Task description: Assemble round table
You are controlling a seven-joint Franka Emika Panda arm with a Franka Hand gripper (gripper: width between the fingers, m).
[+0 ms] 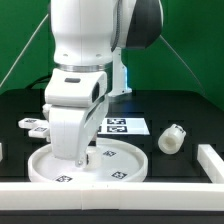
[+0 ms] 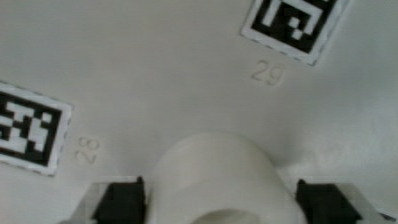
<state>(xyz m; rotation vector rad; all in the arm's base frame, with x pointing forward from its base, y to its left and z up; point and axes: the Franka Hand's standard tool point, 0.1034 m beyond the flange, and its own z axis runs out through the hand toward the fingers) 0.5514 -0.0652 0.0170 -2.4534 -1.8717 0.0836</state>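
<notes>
1. While the gripper (image 1: 85,150) works over the middle of the counter, the cross piece (image 1: 35,125) lies flat near the counter's edge on the exterior view's left. It is close behind the gripper but looks to be in no danger.
2. The round disc (image 1: 125,160) lies rim-up close to the counter's front edge. Nothing seems to pin it, so a sideways shove or a twist from above could slide or spin it.
3. The gripper hangs straight down over the middle of the disc. In the wrist view its fingers (image 2: 121,200) are parted more than halfway and sit against both sides of a white post (image 2: 222,170). I judge the post to be gripped. It stands on end over the disc's flat face, between two square tags (image 2: 294,25). Whether its foot touches the disc I cannot tell.
4. A post that is tilted or off its seat could jam or skid across the smooth plastic when pressed or turned. It could also slip between the pads.
5. The marker board (image 1: 125,125) lies behind the disc, toward the back edge.
6. A stubby cylinder (image 1: 172,138) lies on its side toward the edge on the exterior view's right, near the disc's rim but apart from it. Being round, it could roll away if the arm brushes it.
7. The border frame (image 1: 212,160) lines the front and right-hand edges and would stop anything that slides.
</notes>
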